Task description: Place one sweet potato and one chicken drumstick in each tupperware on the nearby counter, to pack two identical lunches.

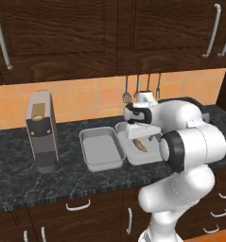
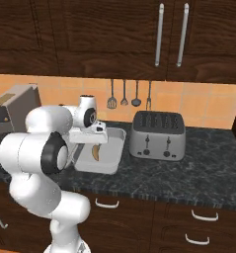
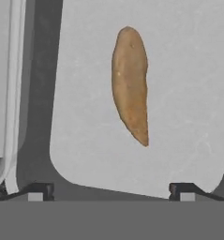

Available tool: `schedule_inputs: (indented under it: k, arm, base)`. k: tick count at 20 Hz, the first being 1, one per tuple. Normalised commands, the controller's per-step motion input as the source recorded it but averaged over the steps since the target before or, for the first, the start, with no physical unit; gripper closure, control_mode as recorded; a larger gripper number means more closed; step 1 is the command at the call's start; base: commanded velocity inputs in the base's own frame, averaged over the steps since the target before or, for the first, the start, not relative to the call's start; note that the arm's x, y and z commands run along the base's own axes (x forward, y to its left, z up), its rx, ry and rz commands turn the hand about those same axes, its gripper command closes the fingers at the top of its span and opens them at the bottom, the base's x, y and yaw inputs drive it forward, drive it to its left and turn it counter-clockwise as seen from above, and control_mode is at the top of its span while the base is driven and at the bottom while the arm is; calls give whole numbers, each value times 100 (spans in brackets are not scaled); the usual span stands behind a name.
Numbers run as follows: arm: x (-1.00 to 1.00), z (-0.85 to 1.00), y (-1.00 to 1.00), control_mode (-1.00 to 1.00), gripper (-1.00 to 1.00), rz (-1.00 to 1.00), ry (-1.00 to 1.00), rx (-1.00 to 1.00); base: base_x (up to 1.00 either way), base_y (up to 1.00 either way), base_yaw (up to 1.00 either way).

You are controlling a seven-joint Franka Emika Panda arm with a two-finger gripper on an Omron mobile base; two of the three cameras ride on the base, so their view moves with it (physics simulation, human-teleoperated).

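Hand view looks down past widely spread fingertips [image 3: 36, 191] onto a tupperware [image 3: 179, 70] on the dark surface [image 1: 20, 182]; one sweet potato [image 3: 130, 89] lies loose on its floor, below the empty hand [image 3: 111, 191].

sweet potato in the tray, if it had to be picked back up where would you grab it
Probably across the thick middle of the sweet potato, coming straight down from above. It lies flat and alone on the floor of the tupperware, its ends tapering, so pads closing across its short width should seat best. The open tool hangs over it.
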Motion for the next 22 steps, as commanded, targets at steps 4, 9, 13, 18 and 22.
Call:
schedule_inputs:
  k: [4, 9, 13, 18, 22]
  arm:
    - [-100, 33, 0, -100, -100, 0, -6, 1]
    - [-97, 79, 0, -100, -100, 0, -1, 0]
    - [-100, 100, 0, -100, -100, 0, -1, 0]
    - [-100, 82, 0, -100, -100, 0, -11, 0]
    - [-96, 31, 0, -100, -100, 0, -21, 1]
  base:
    - [0, 0, 0]
    - [0, 0, 0]
    - [0, 0, 0]
    - [0, 0, 0]
    - [0, 0, 0]
